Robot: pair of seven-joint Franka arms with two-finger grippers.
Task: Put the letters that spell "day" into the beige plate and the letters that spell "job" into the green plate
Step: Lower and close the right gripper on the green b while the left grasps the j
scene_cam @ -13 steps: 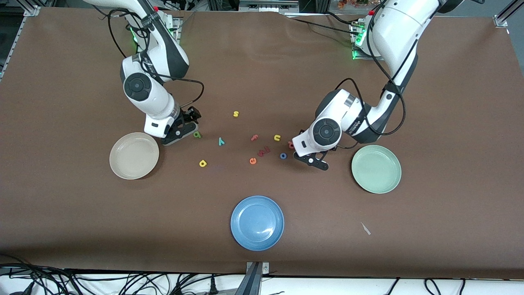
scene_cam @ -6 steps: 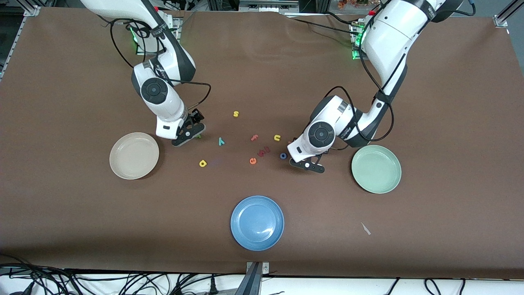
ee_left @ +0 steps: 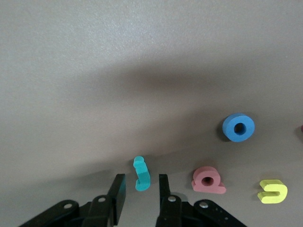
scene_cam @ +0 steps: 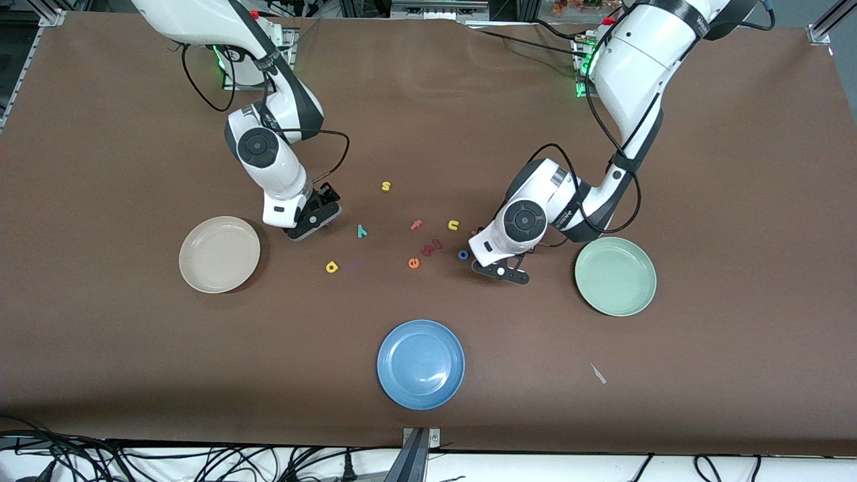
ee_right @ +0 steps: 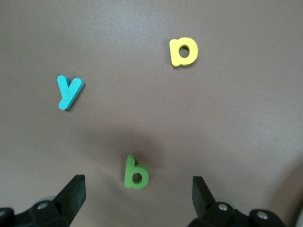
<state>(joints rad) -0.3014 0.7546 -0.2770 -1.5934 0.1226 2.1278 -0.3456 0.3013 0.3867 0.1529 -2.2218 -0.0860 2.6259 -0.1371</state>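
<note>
The teal j [ee_left: 141, 174] lies flat on the brown table between the left gripper [ee_left: 142, 196] fingers, which are narrowed around it with slim gaps showing. The pink b [ee_left: 208, 179] and blue o [ee_left: 238, 127] lie beside it, mid-frame in the front view, near the green plate [scene_cam: 615, 276]. The right gripper [ee_right: 137, 198] hangs spread wide over the green b [ee_right: 136, 173]. The teal y [ee_right: 68, 92] and yellow d [ee_right: 183, 51] lie apart from it, toward the beige plate [scene_cam: 219, 254] end.

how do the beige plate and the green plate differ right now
The round cream-beige plate lies toward the right arm's end of the table; the round pale mint-green plate lies toward the left arm's end, slightly nearer the front camera. Colour is the other difference. Both are shallow, similar in size, and hold no letters.
</note>
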